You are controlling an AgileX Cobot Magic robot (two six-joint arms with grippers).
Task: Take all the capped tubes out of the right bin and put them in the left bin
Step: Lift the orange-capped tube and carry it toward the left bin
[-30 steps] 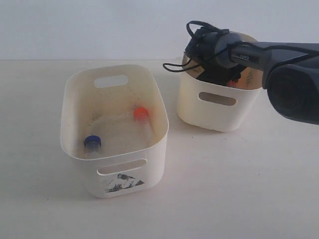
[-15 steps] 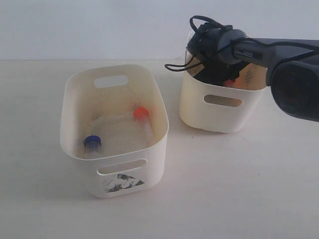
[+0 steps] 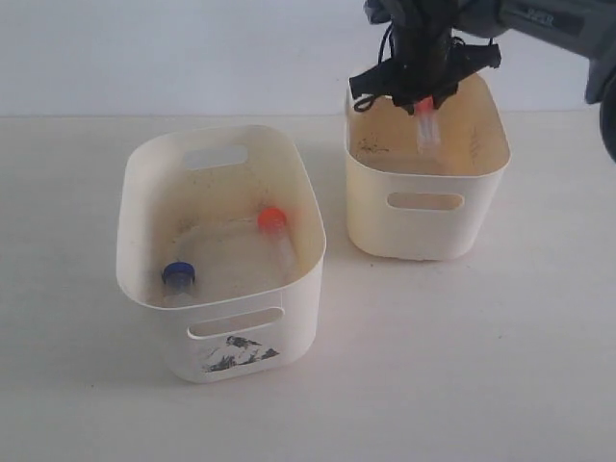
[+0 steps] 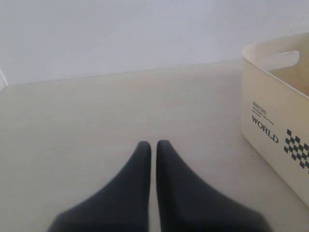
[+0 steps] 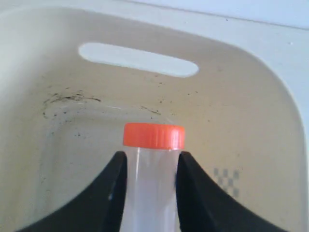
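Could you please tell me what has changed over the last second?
The right gripper, earlier down inside the right bin, has risen, shut on an orange-capped tube that now hangs over that bin. The left bin, its blue-capped tube and its other orange-capped tube stayed put.

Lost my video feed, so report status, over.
Right gripper shut on orange-capped tube, over right bin. Left gripper shut, empty. Blue-capped tube and second orange-capped tube in left bin. Nothing blocking.
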